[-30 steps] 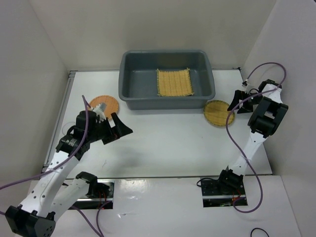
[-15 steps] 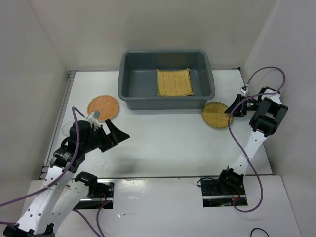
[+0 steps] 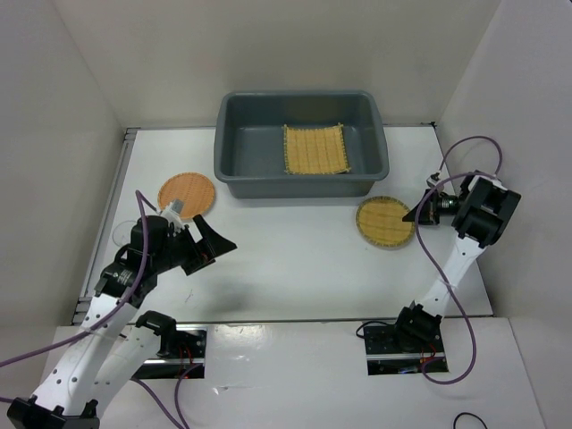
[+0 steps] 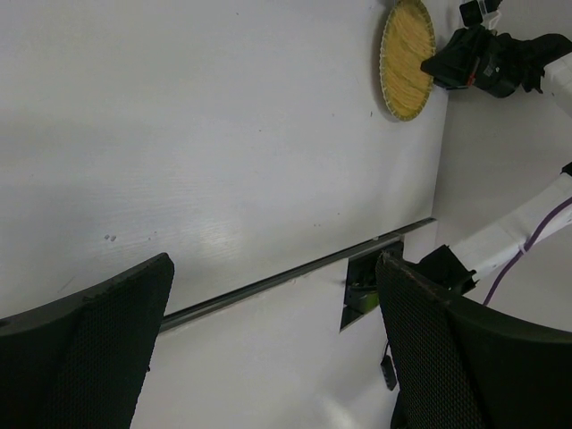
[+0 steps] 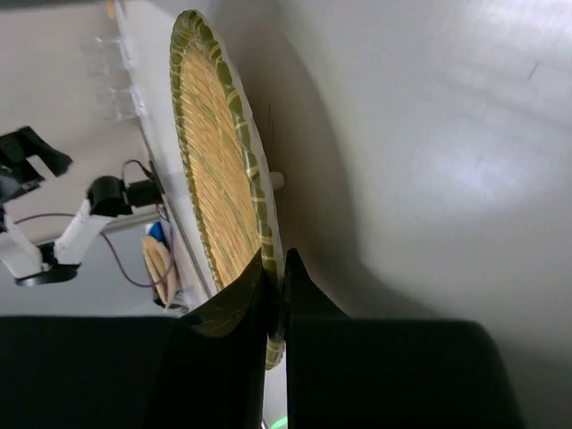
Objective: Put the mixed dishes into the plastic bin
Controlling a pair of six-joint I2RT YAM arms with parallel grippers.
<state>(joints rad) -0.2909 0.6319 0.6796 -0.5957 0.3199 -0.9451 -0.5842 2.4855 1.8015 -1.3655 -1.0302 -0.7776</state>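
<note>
Grasp made on the right side; we reckon carry-and-drop comes next.
Top: right gripper (image 3: 416,214) clamped on the small round tan woven disc (image 3: 384,222), just front-right of the large dark grey plastic bin (image 3: 295,186); square tan woven mat (image 3: 315,149) already inside it. Left wrist: left gripper (image 4: 274,261) fingers wide apart, empty. Right wrist: disc edge nipped between both fingers; we need a lift clearing the bin rim.

You see the grey plastic bin (image 3: 234,143) at the far side, with the square bamboo mat (image 3: 315,149) flat inside. The round woven disc (image 3: 384,222) lies on the table (image 3: 295,259) near the bin's right corner, the right gripper (image 3: 414,217) closed at its right rim. The orange plate (image 3: 187,191) lies left of the bin, with the left gripper (image 3: 213,248) spread wide just in front of it.
</note>
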